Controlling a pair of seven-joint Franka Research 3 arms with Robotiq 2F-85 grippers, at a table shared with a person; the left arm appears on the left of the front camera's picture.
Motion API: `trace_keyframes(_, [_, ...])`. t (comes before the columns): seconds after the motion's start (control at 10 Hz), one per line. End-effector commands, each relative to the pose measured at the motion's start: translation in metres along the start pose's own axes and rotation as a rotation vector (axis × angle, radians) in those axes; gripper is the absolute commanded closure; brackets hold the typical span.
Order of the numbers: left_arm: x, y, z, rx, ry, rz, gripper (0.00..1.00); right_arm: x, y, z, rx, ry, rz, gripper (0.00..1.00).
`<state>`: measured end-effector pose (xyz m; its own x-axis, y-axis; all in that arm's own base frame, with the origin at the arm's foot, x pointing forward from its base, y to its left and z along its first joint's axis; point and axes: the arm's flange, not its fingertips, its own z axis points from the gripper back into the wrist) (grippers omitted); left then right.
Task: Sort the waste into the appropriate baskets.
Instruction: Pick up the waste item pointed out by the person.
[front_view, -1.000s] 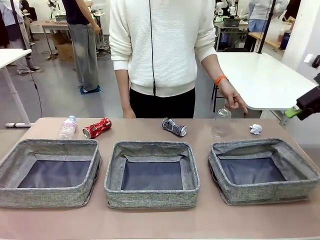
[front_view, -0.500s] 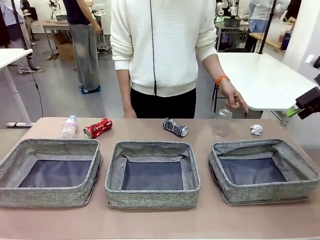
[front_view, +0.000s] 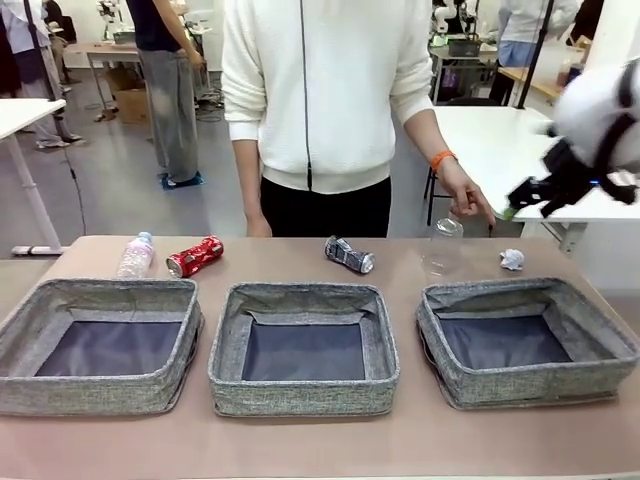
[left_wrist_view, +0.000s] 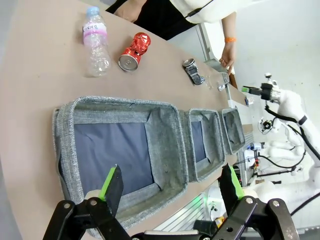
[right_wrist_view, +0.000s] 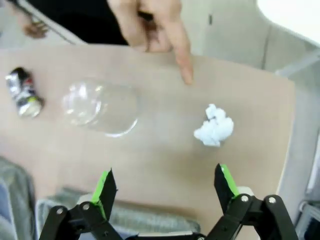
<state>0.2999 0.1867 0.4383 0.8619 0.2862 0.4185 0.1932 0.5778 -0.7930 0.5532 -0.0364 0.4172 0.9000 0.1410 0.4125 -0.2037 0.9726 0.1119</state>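
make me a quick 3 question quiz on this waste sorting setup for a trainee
1. True or false: all three baskets have nothing in them.
2. Which lies between the red can and the clear cup? A plastic bottle, B black-and-silver can, C paper wad.
3. How does the right gripper stand?
Key: 1 true. 2 B. 3 open, holding nothing, with the paper wad ahead of it.

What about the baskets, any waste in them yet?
No, the left basket, middle basket and right basket each show a bare dark bottom.
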Motion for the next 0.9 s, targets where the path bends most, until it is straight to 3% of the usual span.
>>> trace_keyframes(0.0, [0.001,0.001,0.001,-0.018,-0.015,-0.021,0.0,0.007,0.001,-0.019,-0.05,0.038,-0.088,0.0])
trace_keyframes(0.1, [0.001,0.001,0.001,-0.018,-0.015,-0.021,0.0,0.004,-0.003,-0.015,0.007,0.032,-0.079,0.0])
trace_keyframes(0.6, [0.001,0.001,0.001,-0.018,-0.015,-0.021,0.0,0.004,-0.002,-0.057,-0.063,0.068,-0.065,0.0])
trace_keyframes(0.8, [0.001,0.001,0.001,-0.018,-0.015,-0.021,0.0,0.011,-0.013,-0.051,-0.11,0.034,-0.09,0.0])
